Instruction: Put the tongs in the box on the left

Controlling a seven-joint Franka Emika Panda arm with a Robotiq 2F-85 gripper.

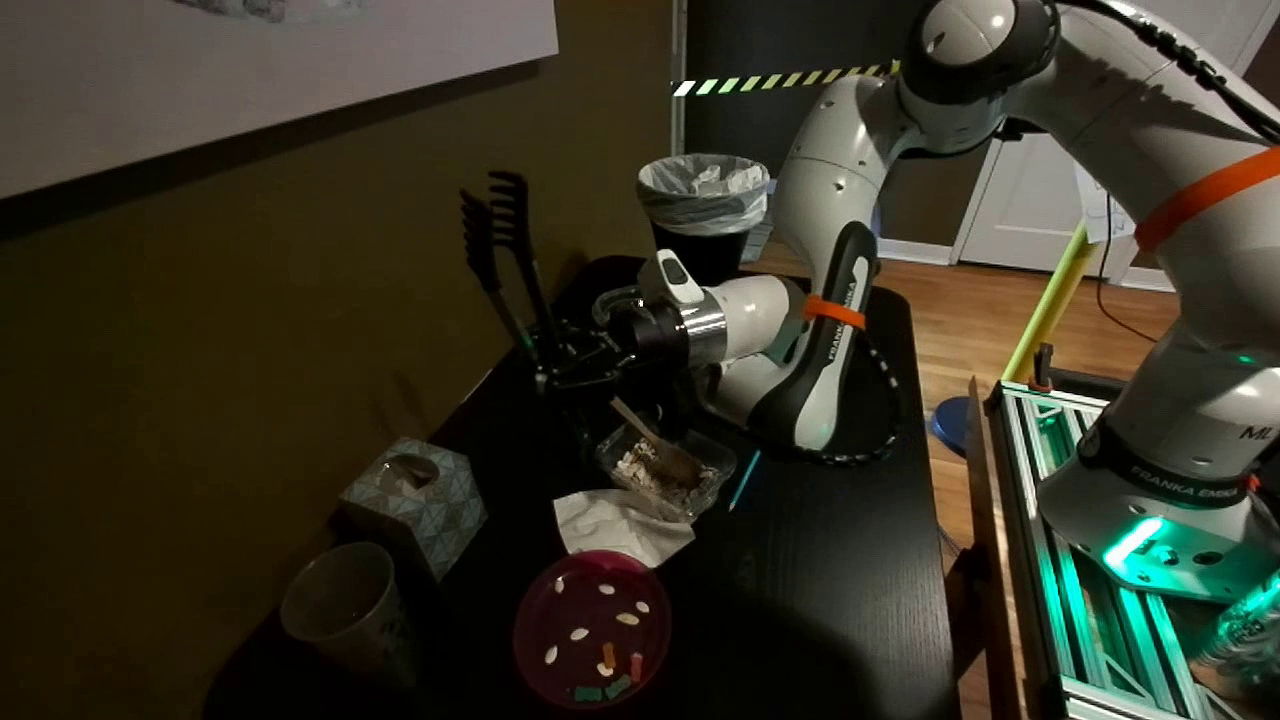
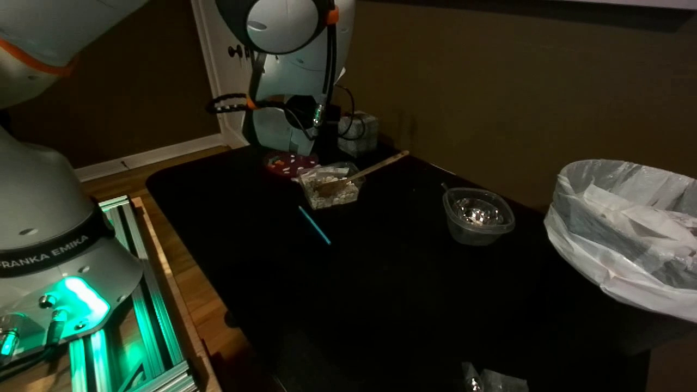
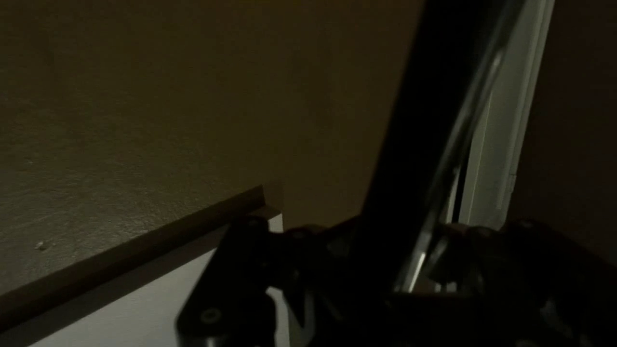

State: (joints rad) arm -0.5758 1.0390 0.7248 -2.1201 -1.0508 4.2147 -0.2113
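The black tongs (image 1: 511, 220) have two long arms with comb-like toothed heads, which point upward near the wall in an exterior view. My gripper (image 1: 548, 375) is shut around the tongs' arms and holds them in the air above the table's back edge. In the wrist view the tongs (image 3: 409, 159) are a dark diagonal bar between my fingers; that picture is very dark. The box (image 1: 430, 510) is pale and patterned with an opening on top, standing by the wall, nearer that camera than my gripper. It also shows in an exterior view (image 2: 359, 136), where the arm hides gripper and tongs.
A food tray (image 1: 722, 470) holds crumbs and a wooden spoon (image 2: 384, 161). Near it are a white napkin (image 1: 620, 530), a red plate (image 1: 535, 610) with small pieces, a cup (image 1: 340, 615) and a blue stick (image 1: 743, 482). A clear bowl (image 2: 474, 235) and a trash bin (image 2: 593, 267) stand by the wall.
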